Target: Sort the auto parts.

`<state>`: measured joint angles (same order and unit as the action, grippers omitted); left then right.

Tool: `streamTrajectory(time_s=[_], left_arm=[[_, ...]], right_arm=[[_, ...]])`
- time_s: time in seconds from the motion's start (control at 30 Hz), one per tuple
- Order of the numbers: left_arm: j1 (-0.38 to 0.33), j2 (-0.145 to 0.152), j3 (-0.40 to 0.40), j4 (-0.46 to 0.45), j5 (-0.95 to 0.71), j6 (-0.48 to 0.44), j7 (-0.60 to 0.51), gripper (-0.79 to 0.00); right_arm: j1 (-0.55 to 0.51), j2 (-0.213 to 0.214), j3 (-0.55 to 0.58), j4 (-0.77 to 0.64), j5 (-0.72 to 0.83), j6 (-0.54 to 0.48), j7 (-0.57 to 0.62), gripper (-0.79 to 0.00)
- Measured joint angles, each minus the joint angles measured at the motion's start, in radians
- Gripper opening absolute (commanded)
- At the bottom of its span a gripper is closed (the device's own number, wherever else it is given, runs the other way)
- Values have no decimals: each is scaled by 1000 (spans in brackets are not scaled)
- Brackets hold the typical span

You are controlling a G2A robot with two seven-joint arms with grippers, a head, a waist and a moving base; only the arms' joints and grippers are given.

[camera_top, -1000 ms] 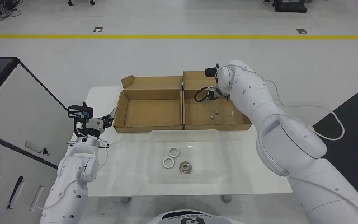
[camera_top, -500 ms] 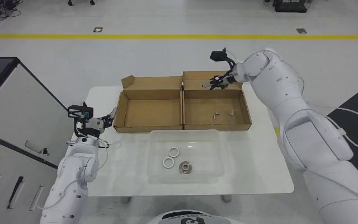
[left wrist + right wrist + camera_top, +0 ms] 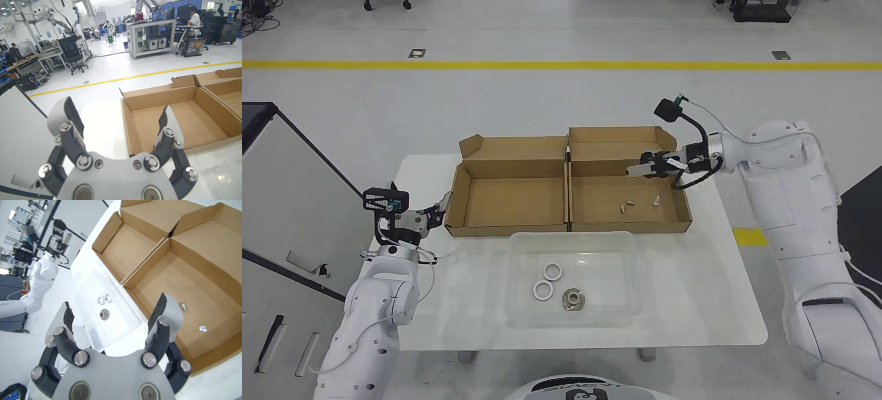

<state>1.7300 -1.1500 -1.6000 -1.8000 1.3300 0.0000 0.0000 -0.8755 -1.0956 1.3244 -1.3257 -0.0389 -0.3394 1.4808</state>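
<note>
While the left gripper (image 3: 116, 103) and right gripper (image 3: 114, 299) both hang spread and empty, the flanged metal hub (image 3: 571, 298), lying in the clear tray (image 3: 614, 282) beside two white rings (image 3: 554, 271), looks rigid, weighty and slick, best pinched across its flange.

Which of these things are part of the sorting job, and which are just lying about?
Part of the job: white rings and metal flange in the clear tray; small bolts in the right cardboard box; left cardboard box.

Just lying about: white panel beside the table; yellow floor line; black office chair.
</note>
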Motion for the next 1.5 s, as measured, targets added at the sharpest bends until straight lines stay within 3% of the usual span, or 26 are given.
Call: streamTrajectory(time_s=[0.2, 0.53, 1.07, 1.3, 1.4, 1.5], left_arm=[[0, 0, 0, 0, 0, 0, 0, 0], [0, 0, 0, 0, 0, 0, 0, 0], [-3, 1, 2, -6, 5, -7, -6, 0], [-55, 16, 6, -161, 35, -243, -203, 0], [-94, 19, 18, -211, -35, -333, -335, 0], [-153, 20, 55, -234, -124, -366, -547, 0]], right_arm=[[-165, 54, 130, -163, 135, 34, 34, 0], [-265, 132, 197, -107, 303, 24, 24, 0], [-265, 134, 196, -102, 304, 25, 25, 0], [-265, 134, 196, -102, 304, 25, 25, 0], [-265, 134, 196, -102, 304, 25, 25, 0], [-265, 134, 196, -102, 304, 25, 25, 0]])
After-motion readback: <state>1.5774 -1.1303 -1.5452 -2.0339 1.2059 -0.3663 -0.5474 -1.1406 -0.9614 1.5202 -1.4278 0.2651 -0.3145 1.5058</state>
